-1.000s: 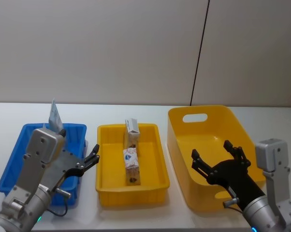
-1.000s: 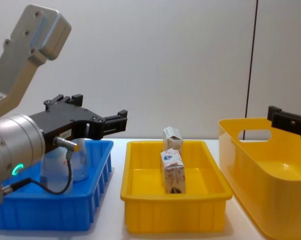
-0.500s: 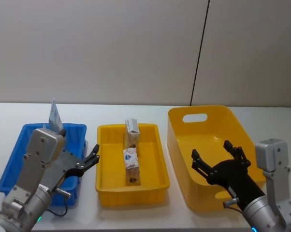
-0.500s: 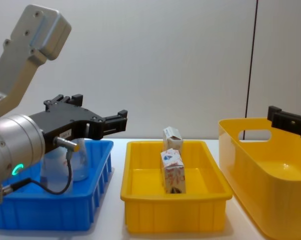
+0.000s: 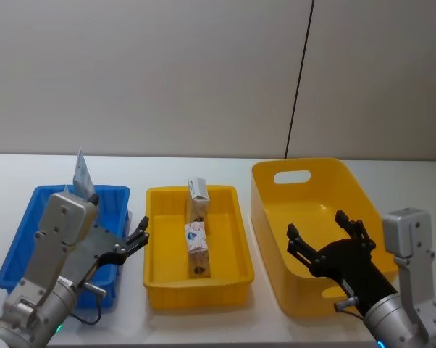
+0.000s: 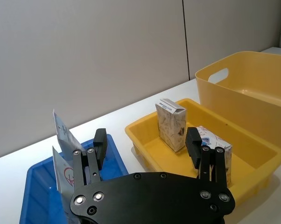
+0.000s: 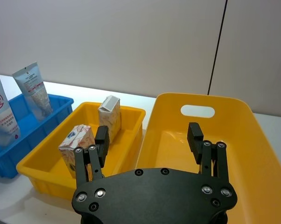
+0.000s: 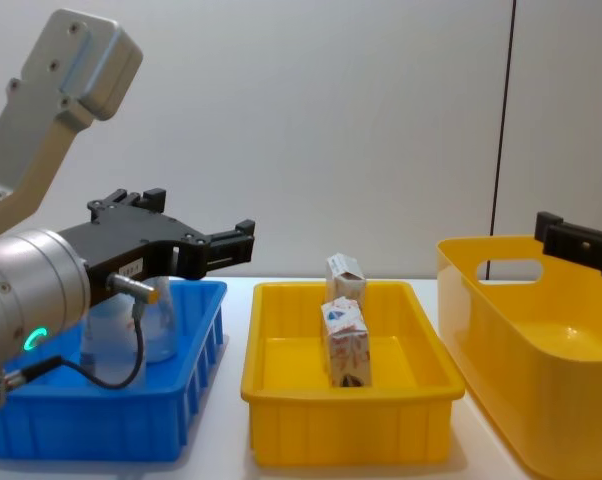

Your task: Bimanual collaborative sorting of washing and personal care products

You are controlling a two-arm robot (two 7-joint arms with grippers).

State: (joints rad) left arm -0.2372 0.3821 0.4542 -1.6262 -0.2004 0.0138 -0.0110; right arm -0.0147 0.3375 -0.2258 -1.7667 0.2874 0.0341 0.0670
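Left hand (image 6: 146, 136) hovers spread over the right edge of the blue bin (image 5: 30, 217); right hand (image 7: 148, 131), spread too, over the deep tub (image 5: 305, 297). Gable-topped cartons (image 5: 196, 246) stand in the shallow tray (image 5: 232, 275); soft pouches (image 7: 34, 88) in the bin are half hidden.

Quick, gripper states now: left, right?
Left gripper: open, holding nothing, by the blue bin.
Right gripper: open, holding nothing, at the large yellow bin.
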